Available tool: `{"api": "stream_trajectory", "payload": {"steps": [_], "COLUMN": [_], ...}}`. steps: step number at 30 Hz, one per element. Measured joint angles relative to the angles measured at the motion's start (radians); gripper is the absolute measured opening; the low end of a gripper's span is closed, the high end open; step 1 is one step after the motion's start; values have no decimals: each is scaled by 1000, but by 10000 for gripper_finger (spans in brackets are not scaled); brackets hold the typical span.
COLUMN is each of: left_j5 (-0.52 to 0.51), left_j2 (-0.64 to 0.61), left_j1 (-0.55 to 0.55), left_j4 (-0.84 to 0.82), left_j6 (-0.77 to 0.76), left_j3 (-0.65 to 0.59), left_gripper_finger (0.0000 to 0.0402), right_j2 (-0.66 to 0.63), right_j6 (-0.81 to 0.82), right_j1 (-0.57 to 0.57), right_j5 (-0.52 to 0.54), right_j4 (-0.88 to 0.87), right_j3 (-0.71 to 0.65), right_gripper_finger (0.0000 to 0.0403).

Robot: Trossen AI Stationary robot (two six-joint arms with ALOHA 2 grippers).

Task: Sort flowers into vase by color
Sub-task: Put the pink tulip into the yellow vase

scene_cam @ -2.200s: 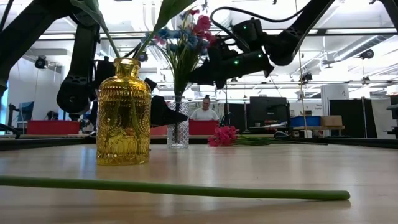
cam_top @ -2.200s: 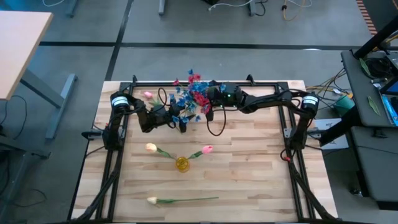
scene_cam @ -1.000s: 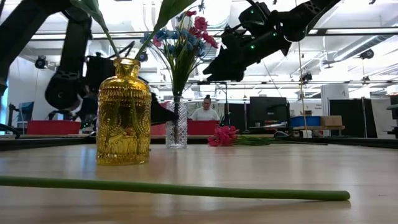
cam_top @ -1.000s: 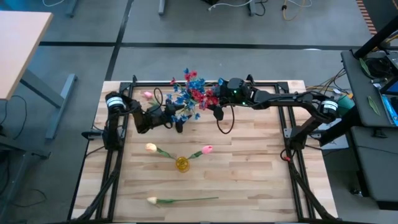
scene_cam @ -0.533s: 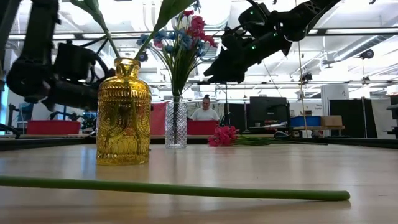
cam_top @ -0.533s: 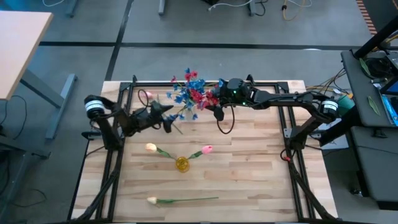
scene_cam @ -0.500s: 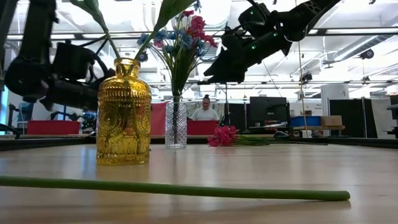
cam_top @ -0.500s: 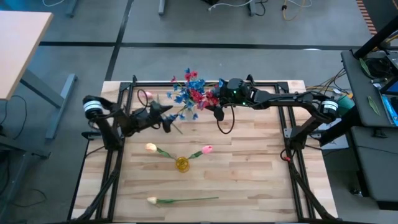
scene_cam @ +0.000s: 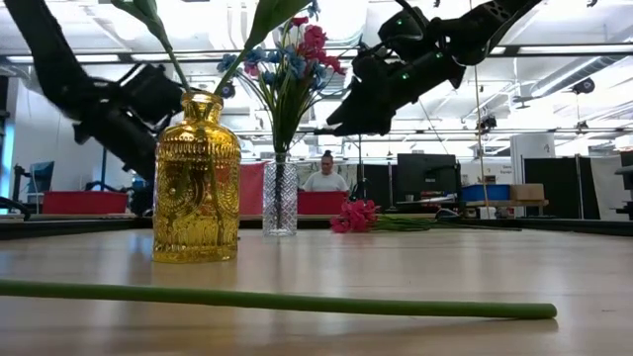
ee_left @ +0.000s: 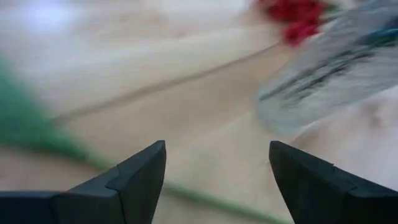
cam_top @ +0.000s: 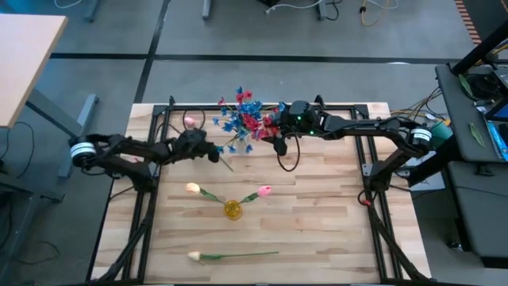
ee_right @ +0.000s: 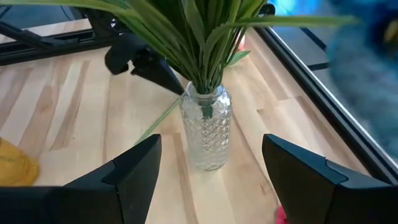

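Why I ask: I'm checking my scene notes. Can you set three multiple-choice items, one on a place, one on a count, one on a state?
1. Where is the loose cream tulip?
A. Flat on the table, apart from the yellow vase
B. In the clear vase
C. In the right gripper

2. How many tulips stand in the yellow vase?
A. None
B. Two
C. Five

3. How is the left gripper?
A. Open and empty
B. Shut on a stem
C. Shut on the clear vase

Answers:
1 A: the loose cream tulip lies alone on the boards, clear of the yellow vase.
2 B: one cream bud and one pink bud lean out of it.
3 A: the left gripper shows its fingers spread with a green stem and table showing between them.
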Motion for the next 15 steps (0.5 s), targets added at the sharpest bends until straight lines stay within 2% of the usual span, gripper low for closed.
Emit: {"api": "stream_trajectory", "payload": {"steps": [5,8,11,15], "left_j5": [-183,-252,-285,-290], "left_j2": [-42,-33,3,82], "left_j1": [3,6,6,23], "left_j4": [-387,-603,-704,-715], "left_j6": [-155,-230,-246,-211], "left_j3": [112,210,295,355], "left_gripper_finger": [267,267,268,269], "right_j2": [0,0,0,0], "right_j6": [-7,-10,-20,-26], "right_j1": [0,0,3,6], "right_j5": [-34,-66,-75,-88], "right_j4": [-9,-9,-9,-14], "right_j3": [0,0,0,1], "right_gripper_finger": [270,270,270,272]}}
